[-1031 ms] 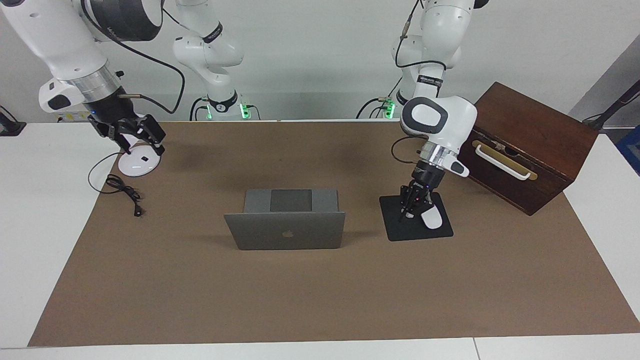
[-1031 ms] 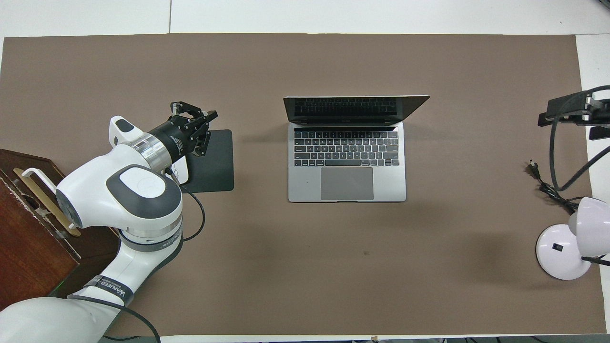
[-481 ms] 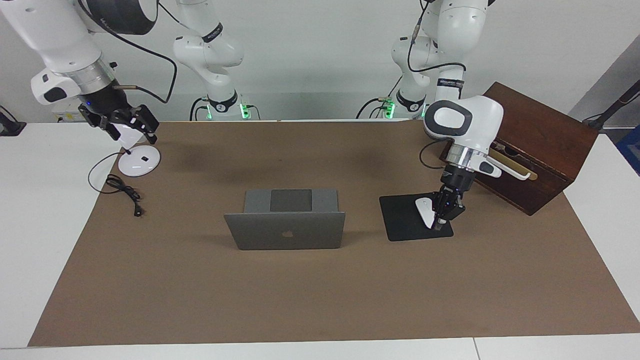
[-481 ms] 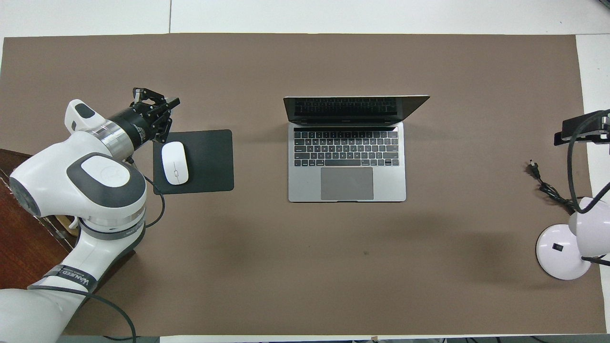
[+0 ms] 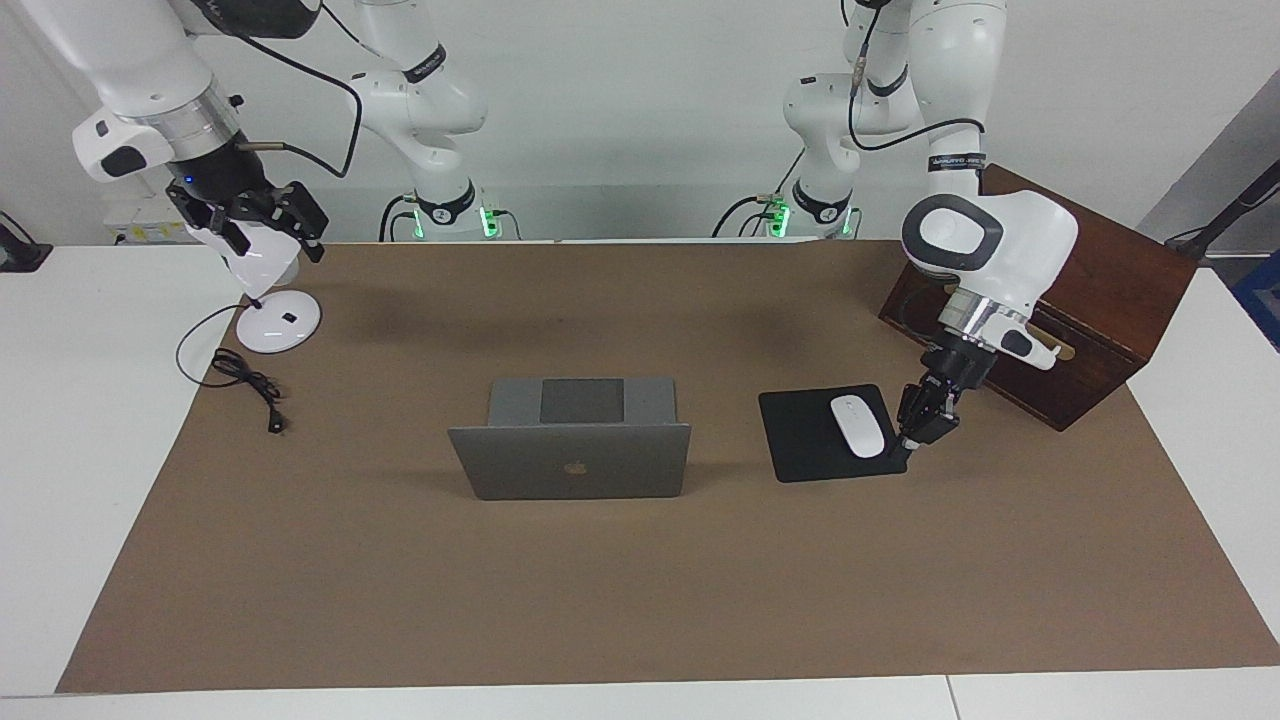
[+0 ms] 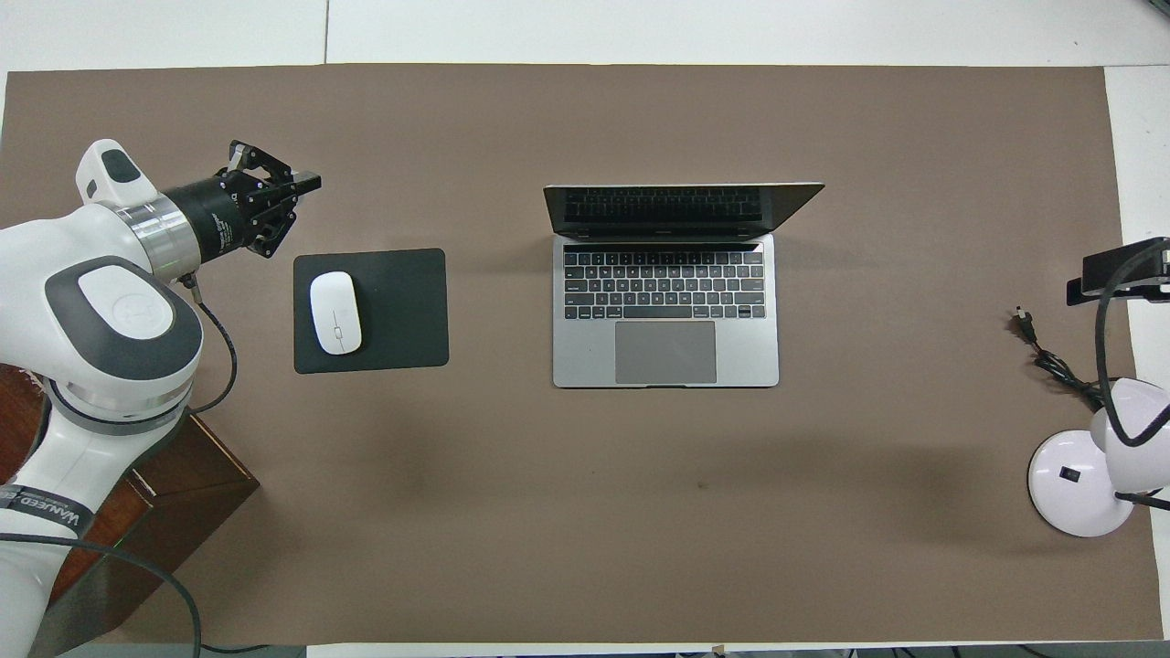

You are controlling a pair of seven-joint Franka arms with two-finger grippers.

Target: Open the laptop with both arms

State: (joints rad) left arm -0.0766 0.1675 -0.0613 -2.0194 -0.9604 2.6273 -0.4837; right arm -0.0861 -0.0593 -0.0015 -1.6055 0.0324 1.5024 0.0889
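Although the task names an opening, the laptop [image 5: 570, 452] already stands open at the middle of the brown mat [image 5: 640, 600], its lid raised near upright with the logo turned away from the robots and the keyboard [image 6: 664, 284] facing them. Its long axis, the hinge line, runs across the table from one arm's end to the other.

Neither gripper is at it. The left gripper [image 5: 915, 440] hangs in the air, well above the mat at the corner of the mouse pad [image 5: 800, 440], beside the white mouse [image 5: 858, 425], its fingertips pressed together on nothing. From there the laptop lies sideways toward the table's middle, with the pad between the two. The right gripper [image 5: 262, 222] is up in the air over the white lamp [image 5: 268, 300] at its own end of the table; its fingers are spread, and it appears to carry nothing. From it the laptop lies toward the middle and farther from the robots.

Of the two, the left gripper seems the nearer and much the lower. By my judgement the lid needs no more lifting, so the work looks finished, both arms standing clear of the laptop. The wooden box [image 5: 1090, 270] sits by the left arm.
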